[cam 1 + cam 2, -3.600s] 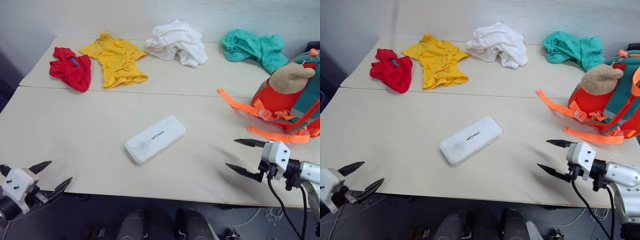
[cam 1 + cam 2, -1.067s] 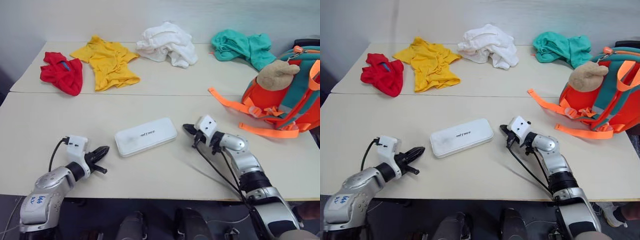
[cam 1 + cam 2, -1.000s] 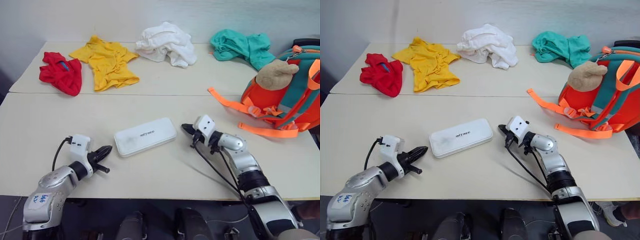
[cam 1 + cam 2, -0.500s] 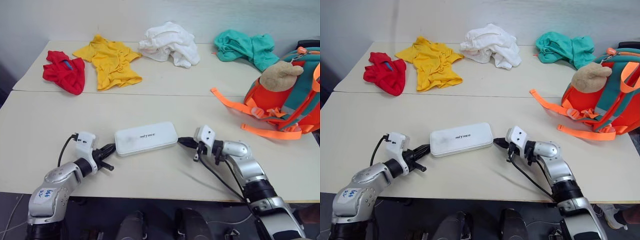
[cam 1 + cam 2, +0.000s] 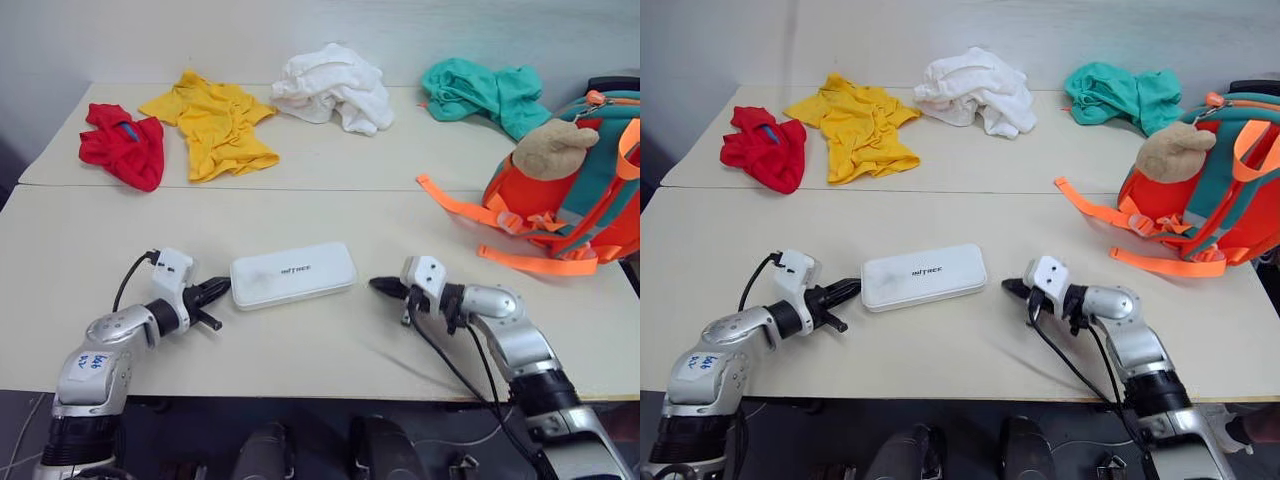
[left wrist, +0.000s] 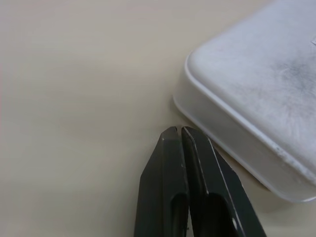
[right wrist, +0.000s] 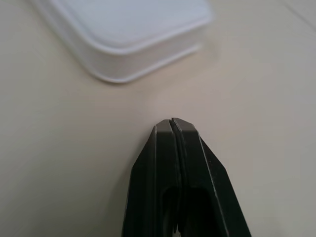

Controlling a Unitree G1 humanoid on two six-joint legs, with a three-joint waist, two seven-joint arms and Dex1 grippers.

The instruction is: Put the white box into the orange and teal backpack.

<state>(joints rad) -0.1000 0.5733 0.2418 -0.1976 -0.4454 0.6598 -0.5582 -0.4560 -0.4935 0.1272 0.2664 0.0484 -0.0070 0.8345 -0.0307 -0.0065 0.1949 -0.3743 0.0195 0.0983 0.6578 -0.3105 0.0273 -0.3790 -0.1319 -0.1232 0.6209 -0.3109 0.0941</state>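
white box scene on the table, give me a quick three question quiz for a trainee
1. True or false: the flat white plastic box already sits inside the orange and teal backpack.
2. Multiple choice: how do the left gripper and right gripper stand? A) both open B) both shut C) left open, right shut.
3. Short answer: which crumpled cloth lies nearest the backpack at the far edge of the beige table?

Key:
1. False; it lies flat on the table between the two grippers.
2. B; each one's fingers are pressed together, holding nothing.
3. The teal cloth, beside the white cloth.
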